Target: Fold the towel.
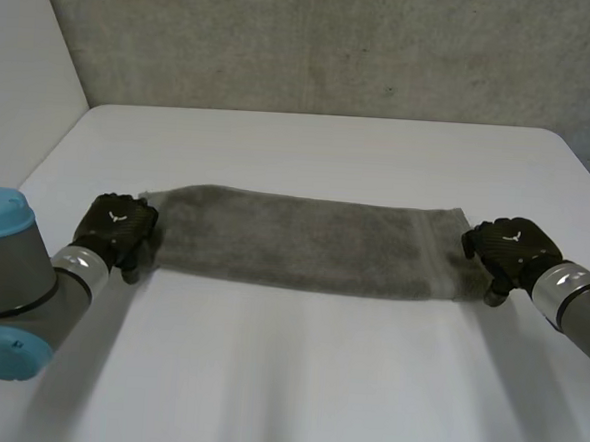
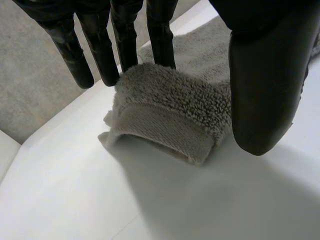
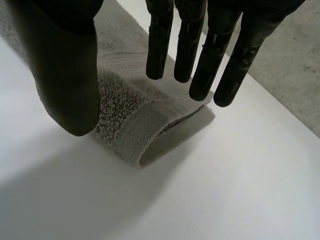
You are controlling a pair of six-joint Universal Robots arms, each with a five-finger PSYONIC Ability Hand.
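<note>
So the towel lies as one long grey strip across the middle of the white table, doubled over lengthwise from the look of the layered ends, and each short end sits right inside a hand. At the left end the terry bunches into a little hump between the left hand's straight fingers and its thumb, but I'd call that hand still open around the towel. The right hand straddles the other end with thumb and fingers apart: the thumb is on the near side, the fingertips hang over the banded hem, and I don't see them biting in. My guess is the step here is grabbing both ends to bring one across to the other. To do it well, the right hand should close on both layers at the hem, not just the top one, since the lower layer peeks out at that corner. The left should catch both layers too. Then lift evenly and keep the strip taut so the edges line up instead of skewing.
</note>
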